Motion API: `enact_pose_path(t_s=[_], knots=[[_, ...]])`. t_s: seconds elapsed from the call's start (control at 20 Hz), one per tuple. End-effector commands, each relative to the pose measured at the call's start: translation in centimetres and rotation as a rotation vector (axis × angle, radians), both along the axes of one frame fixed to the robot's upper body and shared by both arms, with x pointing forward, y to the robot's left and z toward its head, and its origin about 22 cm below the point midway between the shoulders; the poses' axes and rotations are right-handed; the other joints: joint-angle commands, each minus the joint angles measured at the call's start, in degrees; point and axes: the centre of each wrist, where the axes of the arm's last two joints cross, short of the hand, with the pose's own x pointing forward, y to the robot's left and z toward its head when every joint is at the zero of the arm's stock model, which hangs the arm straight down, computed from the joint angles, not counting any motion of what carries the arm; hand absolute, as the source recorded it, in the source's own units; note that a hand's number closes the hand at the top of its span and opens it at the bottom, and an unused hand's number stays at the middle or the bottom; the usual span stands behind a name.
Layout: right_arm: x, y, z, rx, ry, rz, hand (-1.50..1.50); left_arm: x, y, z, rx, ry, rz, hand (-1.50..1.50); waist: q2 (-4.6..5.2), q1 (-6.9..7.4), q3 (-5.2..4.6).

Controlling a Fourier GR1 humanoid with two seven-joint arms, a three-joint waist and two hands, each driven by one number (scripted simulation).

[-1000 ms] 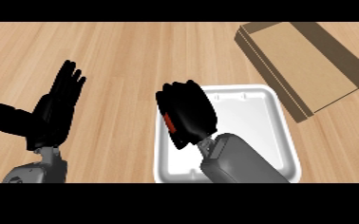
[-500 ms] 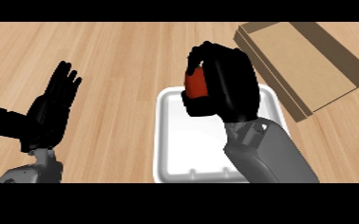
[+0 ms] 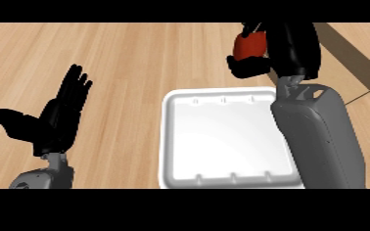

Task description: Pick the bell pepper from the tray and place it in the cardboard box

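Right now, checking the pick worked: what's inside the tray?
Nothing shows inside the white tray; the right forearm covers its right edge. The red bell pepper is in the right hand.

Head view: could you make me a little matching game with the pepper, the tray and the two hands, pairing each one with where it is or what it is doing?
Things:
1. bell pepper
2. tray
3. left hand
4. right hand

States:
A. open, fingers up, resting at the view's left
B. curled round the pepper
C. white, nothing visible in it
D. red, held above the counter

Pairs: 1-D, 2-C, 3-A, 4-B
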Motion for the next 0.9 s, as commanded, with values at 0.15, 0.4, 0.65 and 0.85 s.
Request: enact_pose_path(t_s=[0.15,0.4,0.65,0.85], knots=[[4.1,-5.5,-0.6,-0.068,-0.05,-0.132,1.5,0.0,1.3,0.5,0.002,-0.009,-0.01,0.0,0.09,0.47,0.0],[6.5,-11.1,-1.6,-0.13,-0.03,-0.167,1.5,0.3,1.4,0.1,0.014,-0.003,0.008,0.0,0.19,0.52,0.01],[9.0,-12.7,-5.0,-0.197,0.004,-0.191,1.5,-0.5,0.5,0.8,0.002,-0.007,-0.022,0.0,0.3,1.29,0.03],[9.4,-15.3,-7.2,-0.35,0.164,-0.196,1.5,2.0,-0.1,1.1,0.007,-0.023,-0.026,0.0,0.88,1.48,0.03]])
